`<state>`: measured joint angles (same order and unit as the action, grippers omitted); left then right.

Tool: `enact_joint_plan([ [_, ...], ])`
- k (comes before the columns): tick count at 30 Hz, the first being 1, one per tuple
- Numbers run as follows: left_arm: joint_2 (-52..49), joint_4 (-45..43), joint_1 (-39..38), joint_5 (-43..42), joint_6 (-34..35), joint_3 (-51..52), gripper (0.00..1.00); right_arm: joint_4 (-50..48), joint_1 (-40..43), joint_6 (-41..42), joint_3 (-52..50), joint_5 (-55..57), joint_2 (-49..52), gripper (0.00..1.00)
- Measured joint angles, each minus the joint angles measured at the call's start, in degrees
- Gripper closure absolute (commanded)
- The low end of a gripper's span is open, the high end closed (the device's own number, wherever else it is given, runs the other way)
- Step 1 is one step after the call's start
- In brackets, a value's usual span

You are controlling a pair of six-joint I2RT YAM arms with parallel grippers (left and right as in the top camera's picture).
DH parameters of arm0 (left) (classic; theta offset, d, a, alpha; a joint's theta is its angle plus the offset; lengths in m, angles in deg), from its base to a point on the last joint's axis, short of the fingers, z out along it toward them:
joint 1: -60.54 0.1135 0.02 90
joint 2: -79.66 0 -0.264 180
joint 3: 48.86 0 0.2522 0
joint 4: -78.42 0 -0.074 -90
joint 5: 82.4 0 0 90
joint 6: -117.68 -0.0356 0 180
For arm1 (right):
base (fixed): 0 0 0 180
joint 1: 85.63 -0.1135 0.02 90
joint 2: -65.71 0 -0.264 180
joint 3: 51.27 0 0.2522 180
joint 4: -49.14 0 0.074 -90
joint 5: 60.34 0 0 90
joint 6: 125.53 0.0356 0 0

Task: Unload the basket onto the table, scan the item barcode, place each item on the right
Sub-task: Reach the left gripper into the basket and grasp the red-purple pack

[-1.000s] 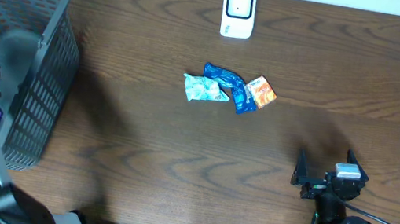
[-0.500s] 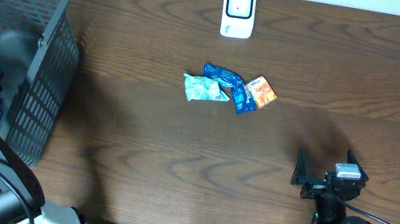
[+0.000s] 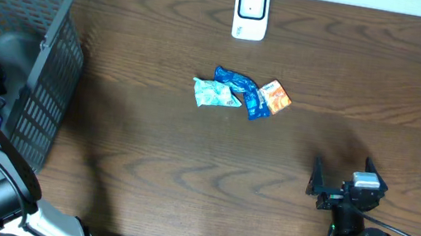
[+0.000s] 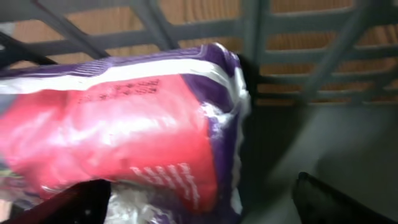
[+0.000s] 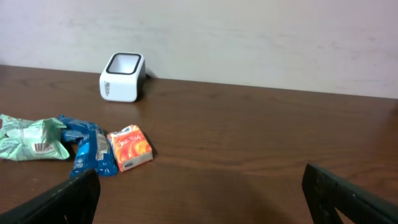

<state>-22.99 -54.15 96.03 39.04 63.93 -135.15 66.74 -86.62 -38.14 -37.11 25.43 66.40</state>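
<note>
Basket (image 3: 41, 84) walls hem the red-purple packet (image 4: 124, 137); left gripper (image 4: 199, 199) spread wide around it; right gripper (image 5: 199, 190) spread too

Red-and-purple packet (image 4: 124, 130) lay crinkled and glossy, just ahead of the left gripper (image 4: 202, 208); white scanner (image 5: 122, 77) stood upright, well ahead-left of the right gripper (image 5: 205, 200).

The wooden table (image 3: 185, 173) bears a basket (image 3: 44, 68), scanner (image 3: 251, 11), green packet (image 3: 212, 94), blue packet (image 3: 240, 85) and orange box (image 3: 275, 97).
</note>
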Motion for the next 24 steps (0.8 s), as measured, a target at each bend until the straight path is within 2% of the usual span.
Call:
enact_joint_plan([
  [12,-0.1,1.9,0.0,4.9,1.9,0.2,0.11,0.0,0.0,0.0,0.0,0.0,0.0,0.01],
  [16,-1.2,1.6,0.0,5.3,2.5,0.2,0.23,0.0,0.0,0.0,0.0,0.0,0.0,0.01],
  [19,-3.1,1.6,0.0,5.8,2.8,0.2,0.24,0.0,0.0,0.0,0.0,0.0,0.0,0.01],
  [20,-3.8,1.5,0.0,5.8,2.8,0.2,0.28,0.0,0.0,0.0,0.0,0.0,0.0,0.01],
  [22,-5.0,1.0,0.0,5.5,2.8,0.2,0.46,0.0,0.0,0.0,0.0,0.0,0.0,0.01],
  [24,-5.8,0.5,0.0,5.4,3.1,0.2,0.72,0.0,0.0,0.0,0.0,0.0,0.0,0.01],
])
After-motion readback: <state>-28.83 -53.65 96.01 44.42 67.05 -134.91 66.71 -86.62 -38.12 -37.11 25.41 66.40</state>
